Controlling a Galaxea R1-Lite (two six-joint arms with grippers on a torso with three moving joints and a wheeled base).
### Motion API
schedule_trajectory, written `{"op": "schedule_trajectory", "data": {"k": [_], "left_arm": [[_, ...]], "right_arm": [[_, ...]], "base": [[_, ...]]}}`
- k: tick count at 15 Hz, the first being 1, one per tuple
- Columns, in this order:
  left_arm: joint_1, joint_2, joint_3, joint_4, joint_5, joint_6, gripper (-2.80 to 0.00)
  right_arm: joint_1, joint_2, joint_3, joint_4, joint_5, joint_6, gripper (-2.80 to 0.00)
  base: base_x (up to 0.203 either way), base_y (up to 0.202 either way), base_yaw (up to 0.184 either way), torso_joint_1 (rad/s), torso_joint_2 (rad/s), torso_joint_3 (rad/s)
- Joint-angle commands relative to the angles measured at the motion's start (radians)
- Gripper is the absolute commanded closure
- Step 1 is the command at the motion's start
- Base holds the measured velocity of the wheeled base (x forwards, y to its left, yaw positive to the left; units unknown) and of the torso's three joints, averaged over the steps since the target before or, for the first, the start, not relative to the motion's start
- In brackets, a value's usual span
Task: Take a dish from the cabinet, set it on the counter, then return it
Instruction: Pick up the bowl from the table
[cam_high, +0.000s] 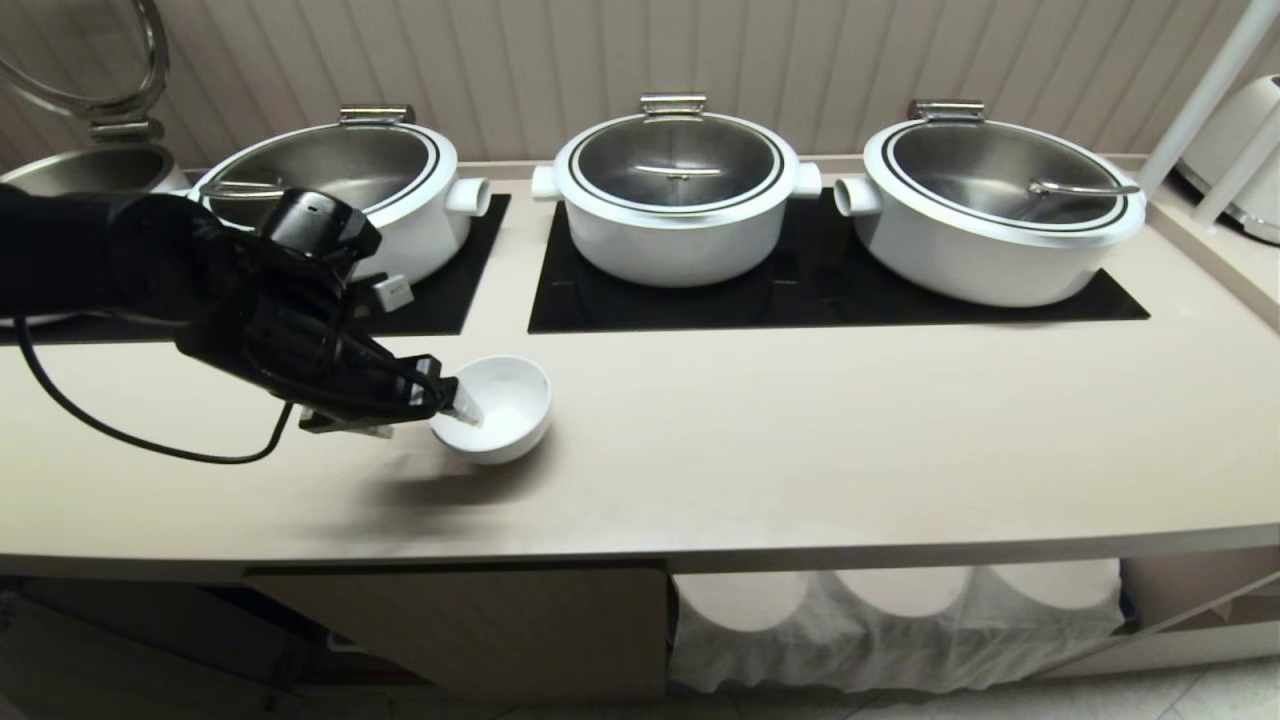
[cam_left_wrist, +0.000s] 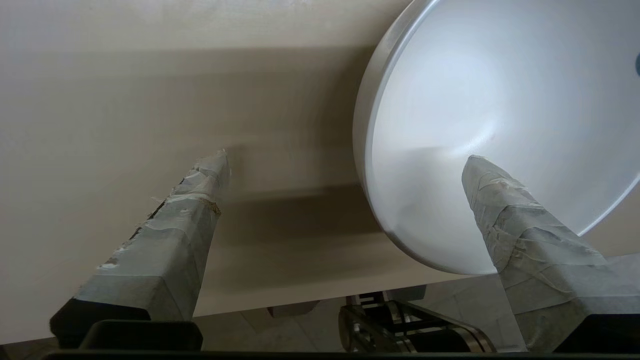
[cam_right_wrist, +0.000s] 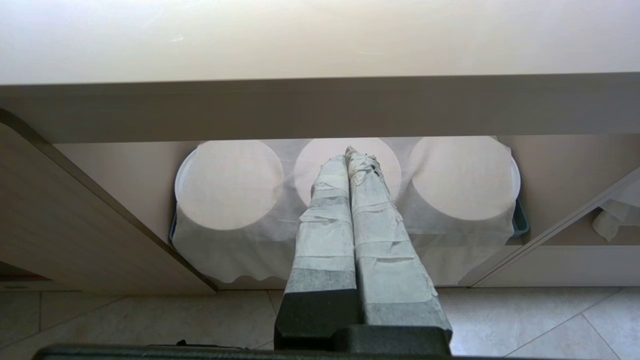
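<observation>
The dish (cam_high: 510, 398), a small white bowl, stands upright on the counter (cam_high: 800, 430) in front of the left hob plate. My left gripper (cam_high: 448, 415) is open and straddles the dish's near-left rim, with one taped finger (cam_left_wrist: 500, 210) inside the dish (cam_left_wrist: 500, 90) and the other finger (cam_left_wrist: 195, 200) outside it over the bare counter (cam_left_wrist: 125, 100). Neither finger presses the wall. My right gripper (cam_right_wrist: 350, 156) is shut and empty, low in front of the open cabinet (cam_right_wrist: 75, 215). A beige door of the cabinet (cam_high: 480, 625) shows under the counter.
Three white steel-lidded pots (cam_high: 678, 190) sit on black hob plates (cam_high: 830, 295) behind the dish. Round stacks under a white cloth (cam_high: 890, 620) fill the open space below the counter. A black cable (cam_high: 150, 440) hangs from my left arm. A white pole (cam_high: 1200, 100) leans at the far right.
</observation>
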Motion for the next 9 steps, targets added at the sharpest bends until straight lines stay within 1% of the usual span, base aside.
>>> {"op": "schedule_trajectory", "data": {"k": [1,5,9], "left_arm": [[0.000,0.019,-0.003,0.002,-0.001,-0.001,-2.80],[0.000,0.039,-0.003,-0.037,-0.002,-0.002,-2.80],[0.002,0.054,-0.010,-0.042,0.001,-0.002,-2.80]], "right_arm": [[0.001,0.000,0.000,0.000,0.000,0.000,0.00],[0.001,0.000,0.000,0.000,0.000,0.000,0.00],[0.000,0.000,0.000,0.000,0.000,0.000,0.00]], "base": [[0.000,0.000,0.000,0.000,0.00,0.000],[0.000,0.000,0.000,0.000,0.00,0.000],[0.000,0.000,0.000,0.000,0.00,0.000]]}}
